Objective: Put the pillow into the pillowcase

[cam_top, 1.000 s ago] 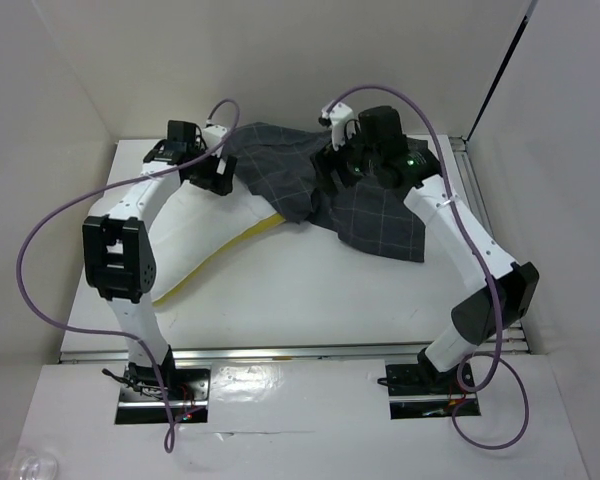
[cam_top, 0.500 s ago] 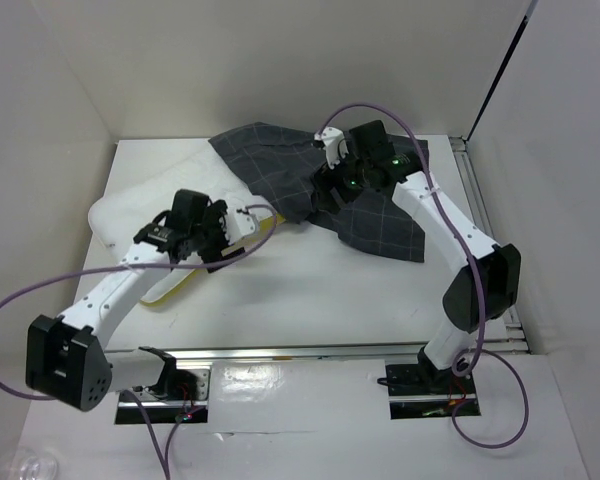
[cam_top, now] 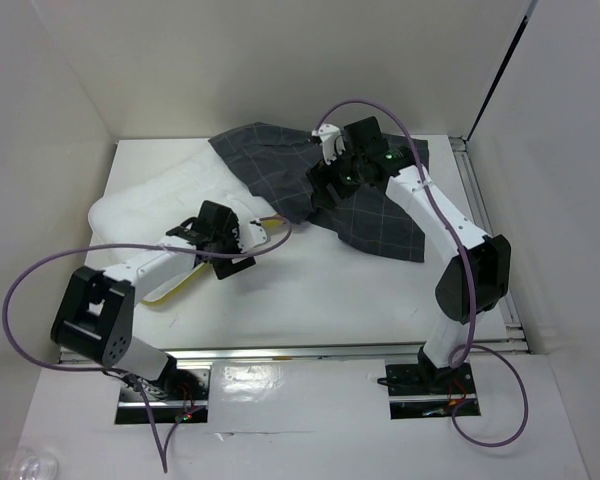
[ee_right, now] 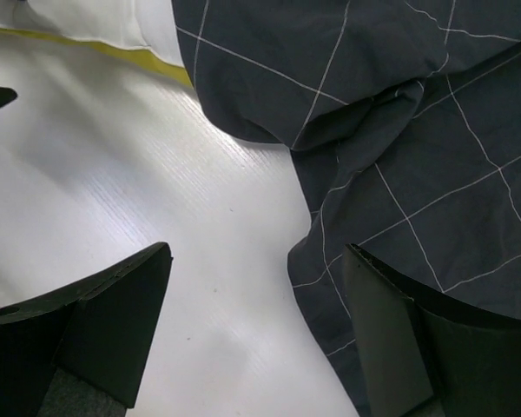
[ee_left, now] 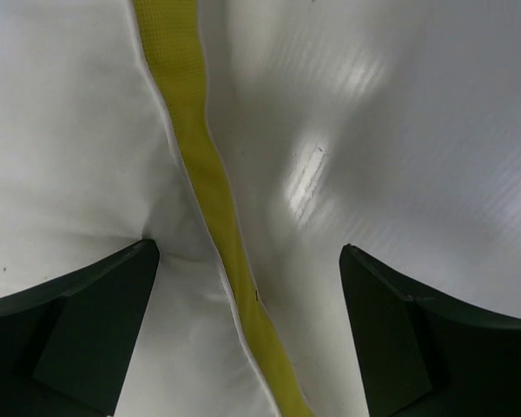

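The white pillow [cam_top: 150,200] lies at the left of the table, its yellow band [cam_top: 185,285] along the near edge. Its far right end goes under the dark checked pillowcase [cam_top: 370,220], which lies crumpled at the back centre and right. My left gripper [cam_top: 225,252] is open low over the pillow's near edge. In the left wrist view the gripper [ee_left: 247,252] straddles the yellow band [ee_left: 200,174], with one finger over the pillow [ee_left: 61,156] and the other over the table. My right gripper [cam_top: 320,195] is open over the pillowcase's middle. In its wrist view the gripper [ee_right: 258,252] is empty above the table and the pillowcase [ee_right: 399,130].
White walls close in the table at the left, back and right. A metal rail [cam_top: 280,352] runs along the near edge and another [cam_top: 472,200] along the right side. Purple cables [cam_top: 40,270] loop from both arms.
My left arm has swung from the back, at the pillowcase, down to the pillow's near yellow edge. The uncovered pillow now shows. My right gripper came down slightly.
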`<state>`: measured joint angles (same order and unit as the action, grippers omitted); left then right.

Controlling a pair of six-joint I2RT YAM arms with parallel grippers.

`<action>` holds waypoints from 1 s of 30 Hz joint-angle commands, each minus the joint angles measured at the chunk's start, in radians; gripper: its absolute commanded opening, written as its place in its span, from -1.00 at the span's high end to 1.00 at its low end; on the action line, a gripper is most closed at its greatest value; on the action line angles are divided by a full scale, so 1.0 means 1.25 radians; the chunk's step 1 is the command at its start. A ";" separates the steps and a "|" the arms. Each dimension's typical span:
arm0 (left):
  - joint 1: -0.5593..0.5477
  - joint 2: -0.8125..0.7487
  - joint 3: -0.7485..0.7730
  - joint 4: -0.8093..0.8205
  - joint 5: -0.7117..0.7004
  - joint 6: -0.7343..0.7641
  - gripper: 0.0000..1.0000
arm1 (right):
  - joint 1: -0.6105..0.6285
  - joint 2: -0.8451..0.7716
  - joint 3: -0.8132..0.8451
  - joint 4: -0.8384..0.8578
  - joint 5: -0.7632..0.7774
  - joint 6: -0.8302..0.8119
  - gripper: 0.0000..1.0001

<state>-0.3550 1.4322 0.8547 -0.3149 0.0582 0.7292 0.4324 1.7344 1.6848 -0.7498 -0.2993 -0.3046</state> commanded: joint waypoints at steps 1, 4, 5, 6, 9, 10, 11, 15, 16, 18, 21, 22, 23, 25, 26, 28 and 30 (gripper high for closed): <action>-0.003 0.071 0.044 0.089 -0.044 -0.037 -1.00 | 0.009 0.018 0.050 0.001 0.012 0.008 -0.73; -0.003 0.124 0.053 0.143 -0.071 -0.030 -0.91 | 0.019 0.018 0.059 0.001 0.020 0.008 -0.73; -0.003 0.124 0.053 0.163 -0.082 -0.030 -0.87 | 0.019 0.018 0.059 0.001 0.027 0.008 -0.73; -0.003 0.134 0.044 0.184 -0.082 -0.030 -0.84 | 0.019 0.018 0.059 0.001 0.027 0.008 -0.73; -0.003 0.161 0.056 0.211 -0.097 -0.030 -0.43 | 0.033 0.025 0.059 0.001 0.034 0.008 -0.73; -0.003 0.172 0.077 0.211 -0.104 -0.040 -0.28 | 0.033 0.025 0.059 0.001 0.034 0.008 -0.73; -0.003 0.192 0.086 0.202 -0.114 -0.040 0.09 | 0.033 0.025 0.059 0.001 0.034 0.008 -0.73; -0.003 0.199 0.100 0.191 -0.131 -0.050 1.00 | 0.033 0.025 0.051 0.001 0.042 0.008 -0.73; -0.003 0.199 0.116 0.172 -0.117 -0.050 1.00 | 0.041 0.025 0.051 0.001 0.042 0.008 -0.73; 0.005 0.199 0.171 0.127 -0.065 -0.064 1.00 | 0.041 0.025 0.051 0.001 0.042 0.008 -0.73; 0.042 0.215 0.317 -0.016 0.025 -0.132 1.00 | 0.033 0.009 0.035 0.009 0.000 0.008 -0.73; 0.053 0.226 0.361 -0.057 0.054 -0.165 1.00 | 0.033 -0.003 0.023 0.010 0.000 0.017 -0.73; 0.074 0.252 0.449 -0.129 0.077 -0.186 1.00 | 0.033 -0.011 0.008 0.019 -0.013 0.017 -0.73; 0.095 0.280 0.539 -0.198 0.151 -0.238 1.00 | 0.033 -0.023 -0.010 0.030 -0.023 0.025 -0.73; 0.110 0.308 0.619 -0.247 0.162 -0.258 1.00 | 0.033 -0.035 -0.019 0.038 -0.023 0.025 -0.70; 0.127 0.330 0.690 -0.289 0.213 -0.289 1.00 | 0.033 -0.035 -0.029 0.038 -0.033 0.025 -0.67; 0.150 0.354 0.774 -0.325 0.249 -0.321 1.00 | 0.033 -0.043 -0.036 0.045 -0.033 0.034 -0.67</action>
<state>-0.2073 1.8404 1.6695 -0.6544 0.2329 0.4351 0.4709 1.7409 1.6554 -0.7414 -0.3138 -0.2840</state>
